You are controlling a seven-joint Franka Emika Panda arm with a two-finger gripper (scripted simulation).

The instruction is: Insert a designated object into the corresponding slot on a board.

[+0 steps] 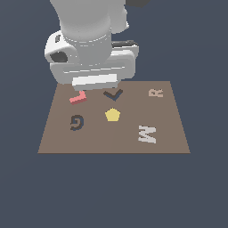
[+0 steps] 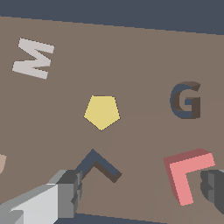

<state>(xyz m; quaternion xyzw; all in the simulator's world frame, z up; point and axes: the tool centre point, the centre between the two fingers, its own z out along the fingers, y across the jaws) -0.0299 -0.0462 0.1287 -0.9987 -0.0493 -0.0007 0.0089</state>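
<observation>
The arm hunches low over the board's (image 1: pixel 173 133) far edge, gripper (image 2: pixel 142 192) fingers spread apart, seemingly empty, beside the red L (image 2: pixel 186 173) and slot (image 2: pixel 98 165)

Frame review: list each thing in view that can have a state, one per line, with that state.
red L block: lying flat on the board, outside its slot, not gripped.
L-shaped slot: empty.
pincer: open, fingers apart, one finger by the slot, the other beside the red L.
yellow pentagon: flat on the board.
dark G: slot in the board, empty.
M: on the board, untouched.
board: flat.
</observation>
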